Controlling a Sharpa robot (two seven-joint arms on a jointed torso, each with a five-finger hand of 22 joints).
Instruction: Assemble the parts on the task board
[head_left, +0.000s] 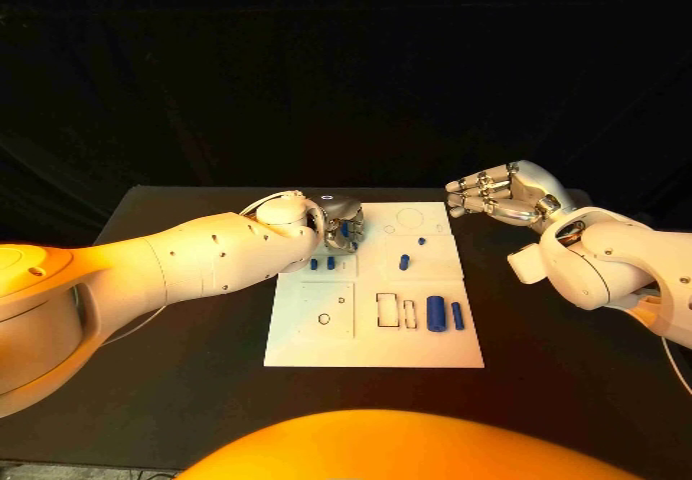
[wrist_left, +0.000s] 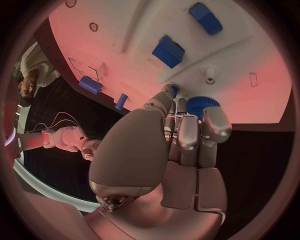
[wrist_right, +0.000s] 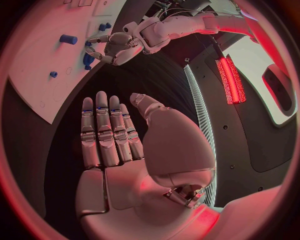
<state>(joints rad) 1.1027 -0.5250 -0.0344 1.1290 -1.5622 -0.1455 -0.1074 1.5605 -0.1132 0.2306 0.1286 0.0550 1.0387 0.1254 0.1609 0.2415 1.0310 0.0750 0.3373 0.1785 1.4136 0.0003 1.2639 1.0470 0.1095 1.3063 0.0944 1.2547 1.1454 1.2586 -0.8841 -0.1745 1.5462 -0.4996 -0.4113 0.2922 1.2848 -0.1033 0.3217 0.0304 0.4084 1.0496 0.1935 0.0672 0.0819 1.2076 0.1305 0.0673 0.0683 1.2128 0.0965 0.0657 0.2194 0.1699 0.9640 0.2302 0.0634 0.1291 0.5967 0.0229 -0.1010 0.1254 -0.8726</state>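
Left hand pinches a round ribbed blue part at my fingertips, over the far-left corner of the task board. Right hand hangs flat and empty, fingers together, off the board's far-right corner. Risk: pinch looks shallow, so the part could tilt or slip if I press down misaligned.

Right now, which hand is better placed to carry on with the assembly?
Left. The left hand is over the task board, fingertips on a blue round part. The right hand hovers open, off the board.
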